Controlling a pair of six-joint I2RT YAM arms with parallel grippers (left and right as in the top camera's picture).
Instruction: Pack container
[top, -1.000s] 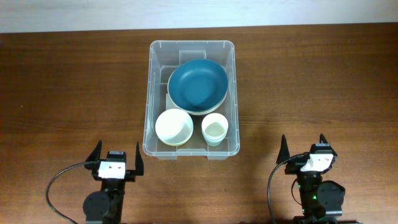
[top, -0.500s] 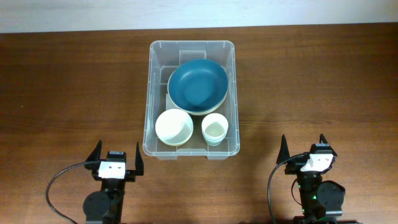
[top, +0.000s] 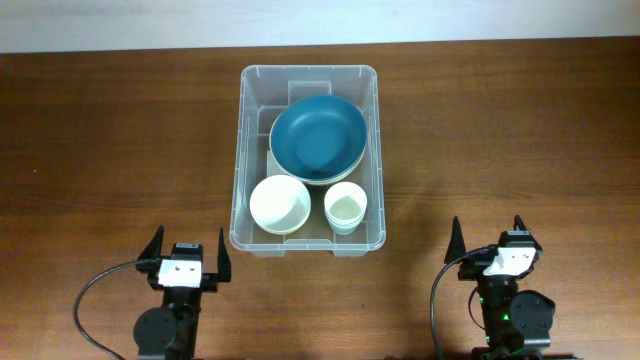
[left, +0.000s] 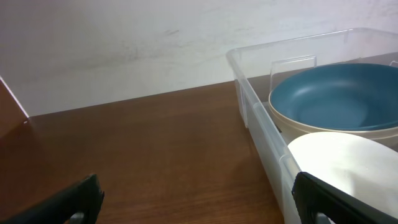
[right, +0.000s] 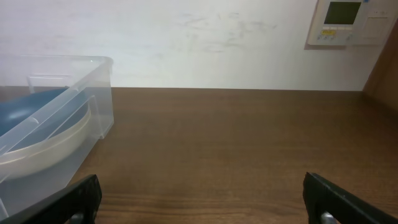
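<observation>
The clear plastic container (top: 242, 160) stands at the middle back of the table. It holds a blue bowl (top: 317, 137) stacked on a cream one, a cream bowl (top: 279, 203) and a small white cup (top: 345, 208). My left gripper (top: 187, 254) is open and empty near the front edge, left of the container. My right gripper (top: 490, 238) is open and empty near the front edge, to the right. The left wrist view shows the container wall (left: 258, 121), blue bowl (left: 333, 96) and cream bowl (left: 348, 162). The right wrist view shows the container (right: 93, 93) at left.
Bare brown wooden table (top: 120, 140) lies on both sides of the container. A white wall runs behind the table, with a wall panel (right: 345, 22) at the right in the right wrist view.
</observation>
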